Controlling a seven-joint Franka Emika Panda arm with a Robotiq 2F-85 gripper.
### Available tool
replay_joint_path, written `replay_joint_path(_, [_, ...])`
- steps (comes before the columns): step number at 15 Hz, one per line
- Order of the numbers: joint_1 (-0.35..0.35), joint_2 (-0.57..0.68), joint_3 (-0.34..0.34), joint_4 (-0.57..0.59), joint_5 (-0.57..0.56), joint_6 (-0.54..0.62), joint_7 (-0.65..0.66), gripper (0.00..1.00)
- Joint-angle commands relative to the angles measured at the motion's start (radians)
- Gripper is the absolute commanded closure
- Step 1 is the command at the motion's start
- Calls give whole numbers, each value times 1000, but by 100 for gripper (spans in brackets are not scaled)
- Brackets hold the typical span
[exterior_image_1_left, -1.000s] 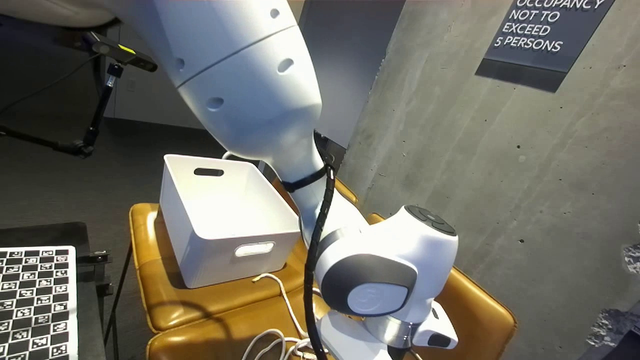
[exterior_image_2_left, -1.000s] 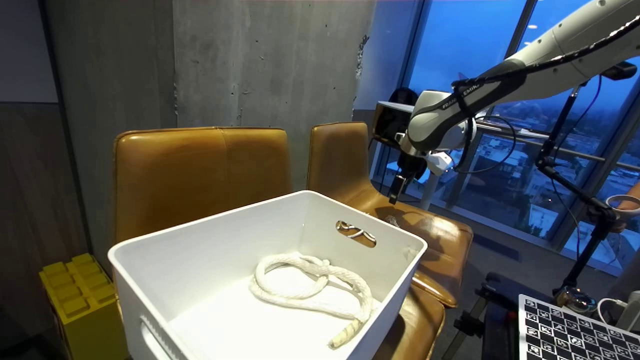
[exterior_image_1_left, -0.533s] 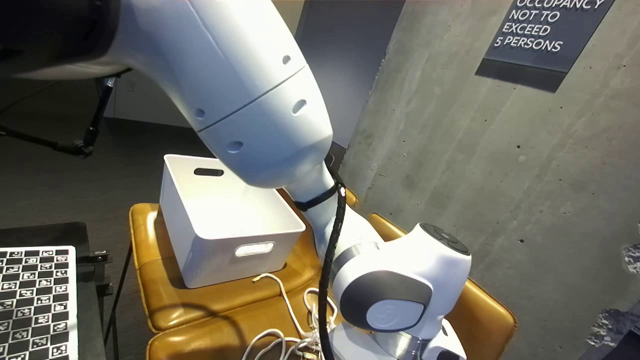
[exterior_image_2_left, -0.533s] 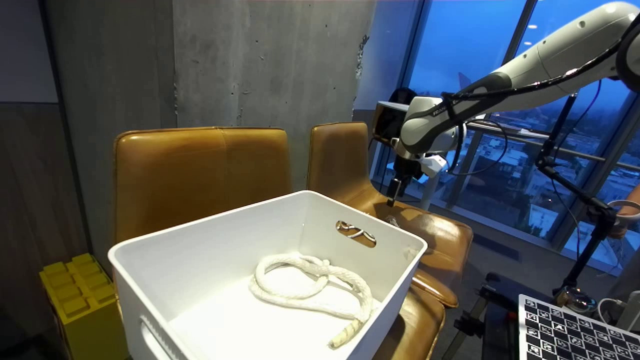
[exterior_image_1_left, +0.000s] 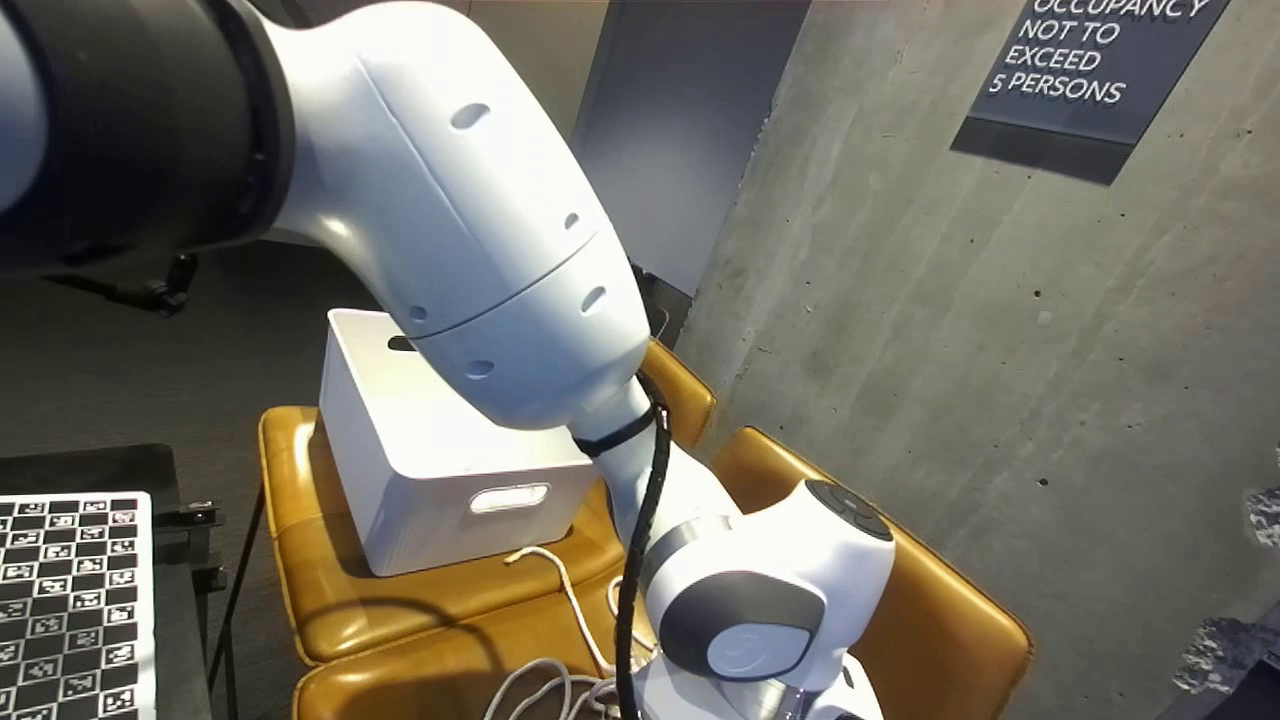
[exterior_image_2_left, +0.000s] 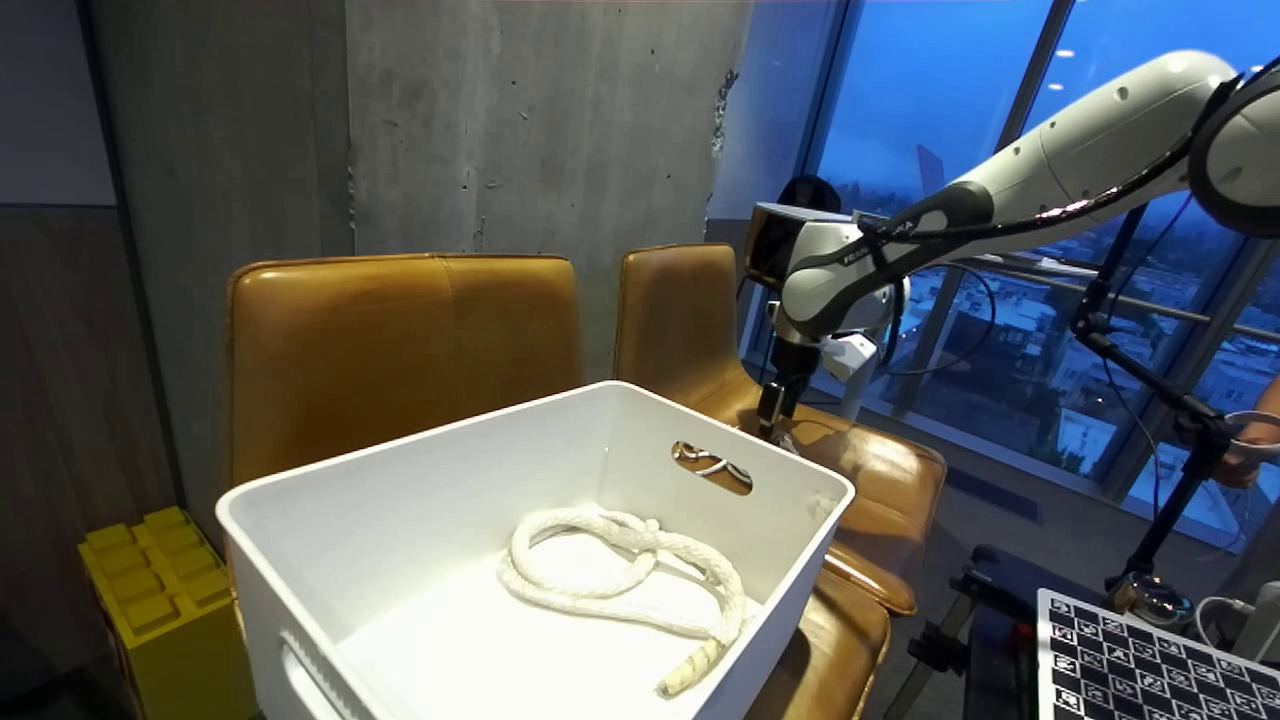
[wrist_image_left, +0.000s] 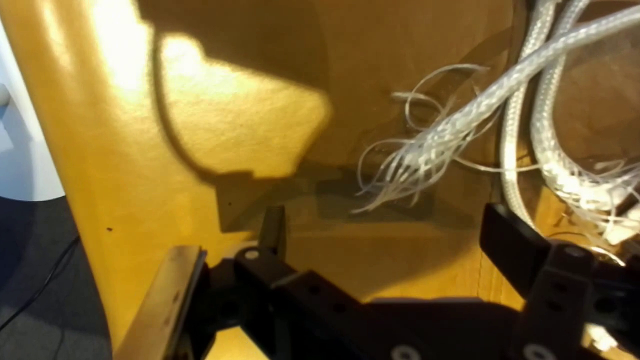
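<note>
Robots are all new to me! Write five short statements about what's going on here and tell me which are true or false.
1. The white bin stands on a tan padded chair. True.
2. Nothing lies in the bin. False: a white rope lies inside.
3. The robot's hand is open. True.
4. The hand grips the bin. False: it holds nothing; a frayed rope end lies nearby.
5. The wall sign mentions five persons. True.

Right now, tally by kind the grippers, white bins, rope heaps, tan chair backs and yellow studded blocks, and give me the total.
Gripper: 1
White bin: 1
Rope heaps: 2 (one inside the bin, one outside)
Tan chair backs: 2
Yellow studded block: 1
Total: 7
</note>
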Motion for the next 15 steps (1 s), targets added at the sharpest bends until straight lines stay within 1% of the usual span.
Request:
replay_joint_path(1, [10,44,-4,55,-24,-16,45,26])
replay_joint_path(2, [15,45,-6,50,-28,-13,54,31])
replay_joint_path(5, [32,28,-17,13,-40,5,83,57])
replay_joint_path(9, [56,-6,-35,-59,-70,53,111,85])
replay_joint_path(10, [60,-11,-38,-70,-78,61,115,94])
replay_joint_path(11, [65,-15,-43,-78,-84,70,122,98])
replay_joint_path(12, [69,-18,-50,-79,-89,72,130,100])
replay_joint_path(15, [81,-36,-70,-84,-101,70,155,100])
